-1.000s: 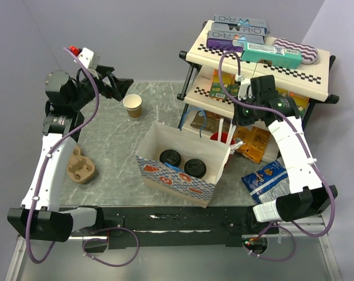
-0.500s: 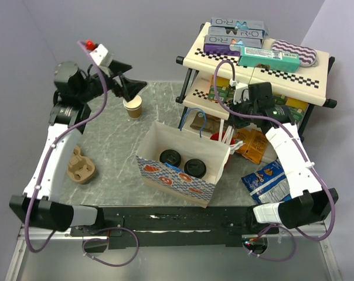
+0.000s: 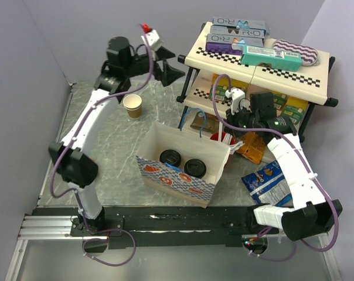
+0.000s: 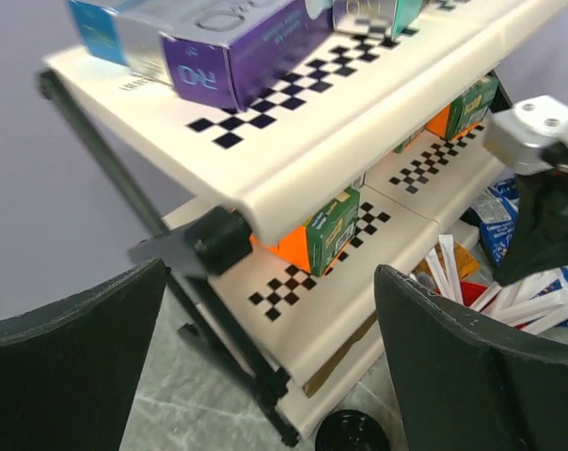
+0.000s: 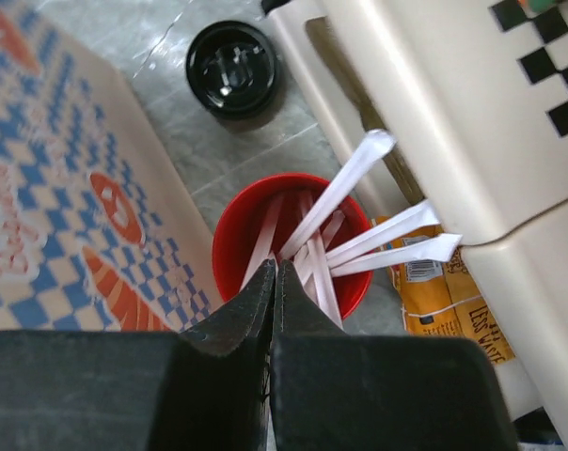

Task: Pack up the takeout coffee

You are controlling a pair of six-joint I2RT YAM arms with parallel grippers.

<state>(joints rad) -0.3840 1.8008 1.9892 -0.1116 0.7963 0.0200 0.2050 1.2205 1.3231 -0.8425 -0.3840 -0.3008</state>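
The takeout coffee is two small brown cups with black lids [image 3: 170, 157] [image 3: 195, 168], standing upright side by side inside the open blue-and-orange patterned paper bag [image 3: 159, 175]. My left gripper [image 3: 172, 65] [image 4: 270, 282] hangs open at the far back, facing the corner of the shelf rack, with nothing between its fingers [image 4: 68, 357]. My right gripper [image 3: 228, 124] [image 5: 276, 268] is shut, its tips right over the stirrers in the red cup [image 5: 237, 254] [image 3: 219, 138]; I see nothing pinched between them.
A lidless brown cup [image 3: 132, 106] stands on the table behind the bag. A loose black lid [image 5: 233, 68] [image 4: 352, 432] lies by the foot of the three-tier checkered shelf rack [image 3: 256, 64], which carries boxes. Snack packets [image 3: 265, 181] lie at the right.
My left arm has swung from the back left corner rightward, past the lidless cup, up to the shelf rack, still open. The right gripper has edged left and down toward the red cup.
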